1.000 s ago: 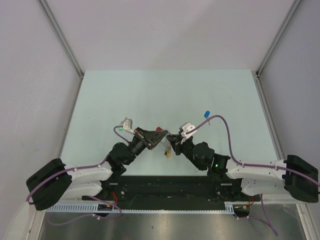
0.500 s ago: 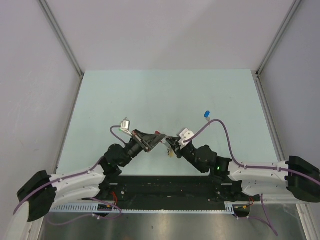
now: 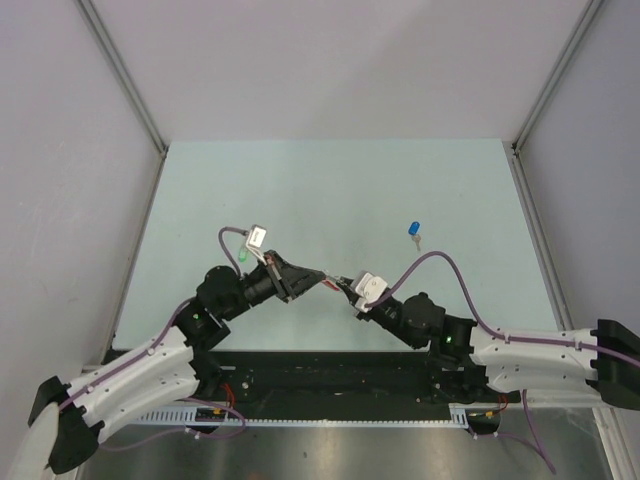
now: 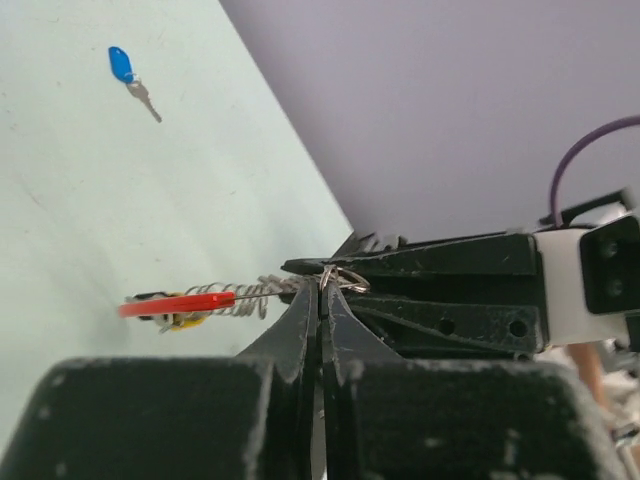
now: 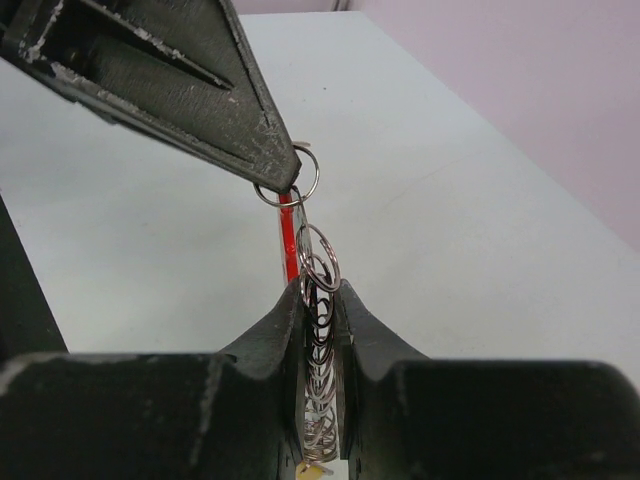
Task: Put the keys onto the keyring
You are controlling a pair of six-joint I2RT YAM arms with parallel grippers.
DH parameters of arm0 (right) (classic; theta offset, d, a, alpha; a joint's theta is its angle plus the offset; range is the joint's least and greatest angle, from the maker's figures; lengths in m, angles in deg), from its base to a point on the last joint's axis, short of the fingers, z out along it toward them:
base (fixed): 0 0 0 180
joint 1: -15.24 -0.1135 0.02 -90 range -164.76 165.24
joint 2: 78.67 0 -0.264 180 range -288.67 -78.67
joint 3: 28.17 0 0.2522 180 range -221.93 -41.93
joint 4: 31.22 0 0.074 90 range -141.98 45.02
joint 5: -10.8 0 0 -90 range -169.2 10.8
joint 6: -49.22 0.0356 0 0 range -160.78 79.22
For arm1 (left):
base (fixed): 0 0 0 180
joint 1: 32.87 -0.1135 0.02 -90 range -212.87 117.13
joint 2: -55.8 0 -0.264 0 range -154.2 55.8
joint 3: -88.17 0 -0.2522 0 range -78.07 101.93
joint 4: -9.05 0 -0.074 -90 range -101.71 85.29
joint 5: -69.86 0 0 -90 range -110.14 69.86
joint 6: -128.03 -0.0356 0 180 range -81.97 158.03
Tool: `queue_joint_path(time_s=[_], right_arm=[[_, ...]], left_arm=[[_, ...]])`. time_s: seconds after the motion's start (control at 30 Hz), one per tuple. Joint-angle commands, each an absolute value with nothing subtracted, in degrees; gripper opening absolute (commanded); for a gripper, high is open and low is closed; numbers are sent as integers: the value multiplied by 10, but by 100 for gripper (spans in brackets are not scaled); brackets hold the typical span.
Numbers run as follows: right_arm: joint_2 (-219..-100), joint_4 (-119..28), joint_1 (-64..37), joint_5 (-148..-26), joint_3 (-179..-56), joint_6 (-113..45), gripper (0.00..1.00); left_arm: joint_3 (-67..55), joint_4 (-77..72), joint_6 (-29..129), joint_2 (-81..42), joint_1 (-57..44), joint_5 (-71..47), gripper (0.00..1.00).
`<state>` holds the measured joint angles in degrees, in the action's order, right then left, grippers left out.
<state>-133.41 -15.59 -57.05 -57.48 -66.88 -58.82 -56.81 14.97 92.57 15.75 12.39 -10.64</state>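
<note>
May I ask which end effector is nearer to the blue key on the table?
Right. The right end effector, gripping the keyring, sits left of and below the blue key in the top view; the left end effector is farther left.

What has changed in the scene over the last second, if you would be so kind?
The left gripper closed onto the end ring of the keyring, and both grippers turned near the middle of the table. The right gripper kept its pinch on the keyring. The blue key and green key lie where they were.

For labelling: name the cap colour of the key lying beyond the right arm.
Blue key cap, clearest in left wrist view.
</note>
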Motion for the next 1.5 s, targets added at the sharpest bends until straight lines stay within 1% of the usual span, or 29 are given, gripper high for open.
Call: queue_joint_path(time_s=[0.0, 0.07, 0.17, 0.2, 0.3, 0.47, 0.53, 0.63, 0.73, 0.77, 0.8, 0.83, 0.87, 0.93, 0.97, 1.17, 1.3, 1.47], right_arm=[[-1298, -173, -576, -525, -665, -647, 0], [-1295, -184, -578, -534, -665, -656, 0], [-1292, -213, -581, -552, -667, -650, 5], [-1288, -228, -580, -562, -668, -643, 11], [-1274, -267, -580, -592, -675, -617, 21], [-1240, -359, -571, -643, -722, -556, 32], [-1226, -396, -560, -667, -737, -516, 33], [-1207, -408, -515, -709, -755, -460, 32], [-1198, -389, -432, -786, -759, -415, 31], [-1200, -370, -409, -843, -759, -410, 31], [-1203, -359, -361, -873, -759, -390, 31], [-1208, -346, -342, -902, -759, -366, 31], [-1226, -319, -322, -958, -759, -351, 30], [-1247, -288, -276, -1012, -759, -326, 30], [-1267, -259, -265, -1060, -759, -307, 30], [-1330, -164, -221, -1172, -759, -264, 29], [-1363, -104, -201, -1213, -756, -219, 28], [-1394, -51, -184, -1234, -754, -193, 27]], left_arm=[[-514, 49, 798, 142, 82, -80, 0], [-503, 43, 766, 139, 80, -77, 0], [-499, 56, 724, 135, 79, -75, 0], [-499, 65, 713, 135, 80, -75, 1], [-513, 118, 677, 132, 80, -62, 0], [-546, 218, 636, 114, 80, -33, 0], [-559, 262, 624, 103, 80, -26, 0], [-581, 330, 607, 93, 80, -5, 0], [-603, 395, 601, 79, 80, 2, 0], [-606, 410, 601, 70, 80, 6, 0], [-611, 423, 604, 65, 80, 7, 1], [-612, 448, 606, 60, 80, 8, 0], [-612, 461, 610, 47, 80, 11, 0], [-612, 497, 619, 37, 80, 18, 0], [-611, 509, 624, 29, 80, 19, 0], [-615, 614, 663, -22, 80, 31, 1], [-609, 666, 692, -56, 80, 44, 1], [-604, 715, 710, -91, 80, 57, 1]])
